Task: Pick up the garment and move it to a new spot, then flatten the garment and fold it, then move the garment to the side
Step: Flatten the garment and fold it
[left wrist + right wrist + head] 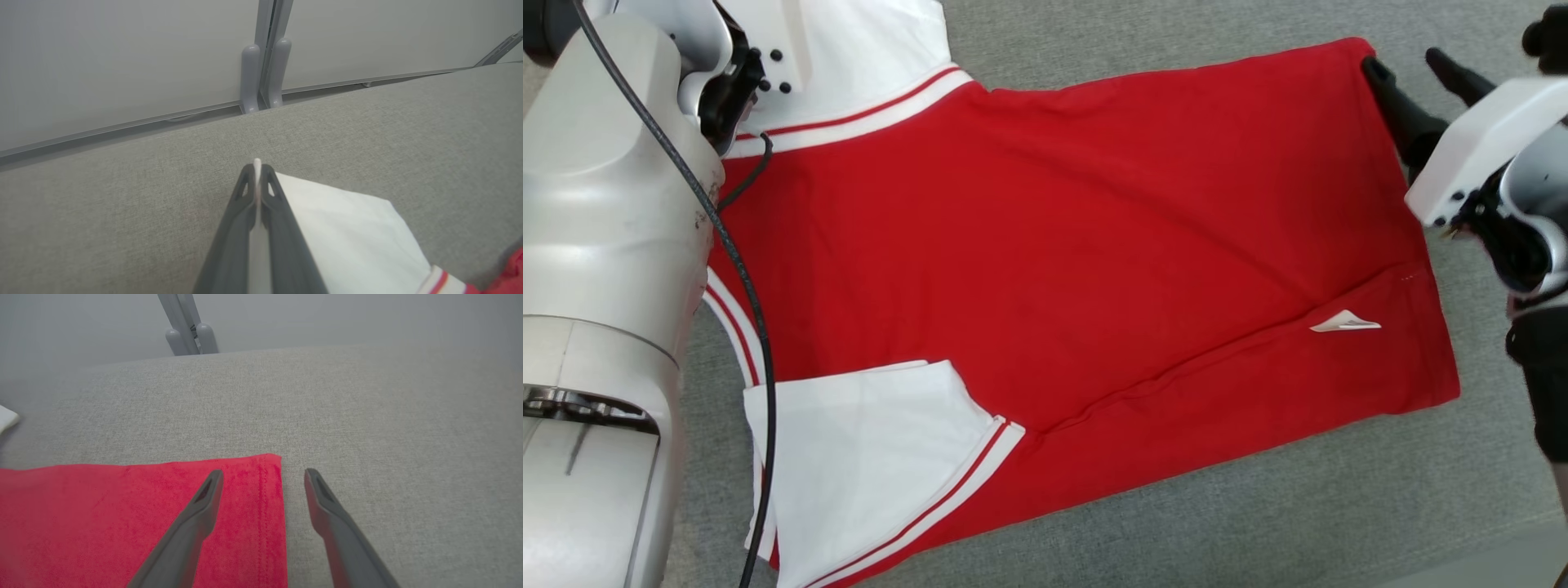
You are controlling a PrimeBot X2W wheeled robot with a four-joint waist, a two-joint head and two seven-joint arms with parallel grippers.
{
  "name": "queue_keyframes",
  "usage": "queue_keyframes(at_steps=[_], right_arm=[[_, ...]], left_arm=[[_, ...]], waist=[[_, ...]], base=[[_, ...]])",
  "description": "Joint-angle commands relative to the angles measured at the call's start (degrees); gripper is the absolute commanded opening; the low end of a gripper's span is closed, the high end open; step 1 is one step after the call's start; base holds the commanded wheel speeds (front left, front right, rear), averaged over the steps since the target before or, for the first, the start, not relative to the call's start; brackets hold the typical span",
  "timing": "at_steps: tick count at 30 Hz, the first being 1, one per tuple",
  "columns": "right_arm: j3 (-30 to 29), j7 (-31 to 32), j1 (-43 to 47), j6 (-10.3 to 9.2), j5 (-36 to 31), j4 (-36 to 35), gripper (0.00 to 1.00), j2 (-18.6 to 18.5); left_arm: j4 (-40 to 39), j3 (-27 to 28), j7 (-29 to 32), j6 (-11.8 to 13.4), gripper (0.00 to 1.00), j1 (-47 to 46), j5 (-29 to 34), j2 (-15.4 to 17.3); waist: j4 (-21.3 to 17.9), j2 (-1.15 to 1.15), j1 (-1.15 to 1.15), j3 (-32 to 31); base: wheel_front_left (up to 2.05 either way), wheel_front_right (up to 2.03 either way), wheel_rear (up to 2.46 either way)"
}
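A red garment (1078, 269) with white sleeves and red-striped white cuffs lies spread flat on the grey fabric surface. One white sleeve (866, 457) is folded in at the lower left; the other white sleeve (359, 228) lies at the top left. My left gripper (257, 167) is shut on that far sleeve's edge, with white cloth pinched between its fingers. My right gripper (264, 473) is open at the garment's far right corner (269, 461): one finger lies over the red hem, the other over bare grey surface.
The grey fabric surface (1258, 506) runs under and around the garment. A grey partition wall with upright posts (265, 69) borders its far edge. A small white label (1343, 323) sticks out of a crease near the right hem.
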Motion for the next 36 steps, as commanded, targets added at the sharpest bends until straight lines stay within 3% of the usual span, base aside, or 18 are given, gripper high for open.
queue_keyframes(at_steps=[1, 16, 17, 18, 19, 20, 25, 36], right_arm=[[-0.4, 1.2, -1.9, -0.02, -0.6, 1.6, 1.00, -0.4], [0.9, 7.6, -12.1, -0.02, -4.3, 15.9, 1.00, -0.5], [0.9, 7.5, -12.3, -0.02, -4.3, 16.2, 0.90, -0.4], [0.9, 7.5, -12.3, -0.02, -4.3, 16.2, 0.90, -0.4], [1.1, 7.2, -12.5, -0.02, -4.3, 16.7, 0.04, -0.2], [1.2, 7.0, -12.7, -0.02, -4.3, 16.9, 0.00, -0.2], [1.4, 4.7, -13.8, -0.02, -4.7, 16.3, 0.00, -0.7], [-1.0, -5.0, -16.2, -0.02, -3.0, 18.1, 0.00, -1.2]], left_arm=[[-0.6, -0.4, -0.6, -0.4, 0.00, -1.1, -0.1, 0.1], [-3.0, -4.4, -1.1, -0.4, 0.00, -1.1, -3.3, -0.8], [-3.0, -4.6, -1.0, -0.4, 0.00, -1.1, -3.5, -0.7], [-3.0, -4.6, -1.0, -0.4, 0.00, -1.1, -3.5, -0.7], [-3.1, -5.0, -0.9, -0.4, 0.00, -1.1, -3.9, -0.3], [-3.2, -5.3, -1.0, -0.4, 0.00, -1.1, -4.0, -0.2], [-4.0, -6.6, -2.8, -0.4, 0.00, -1.7, -3.8, 0.8], [-8.0, -9.2, -13.0, -0.4, 0.00, -2.9, -4.0, 2.0]], waist=[[0.6, 0.00, 0.00, 0.4], [3.6, 0.00, 0.00, 1.8], [3.6, 0.00, 0.00, 1.8], [3.6, 0.00, 0.00, 1.8], [3.6, 0.00, 0.00, 1.8], [3.6, 0.00, 0.00, 1.8], [3.6, 0.00, 0.00, 1.8], [5.1, 0.00, 0.00, 1.2]], base=[[0.00, 0.00, 0.00], [0.00, 0.00, 0.00], [0.00, 0.00, 0.00], [0.00, 0.00, 0.00], [0.00, 0.00, 0.00], [0.00, 0.00, 0.00], [0.00, 0.00, 0.00], [0.00, 0.00, 0.00]])
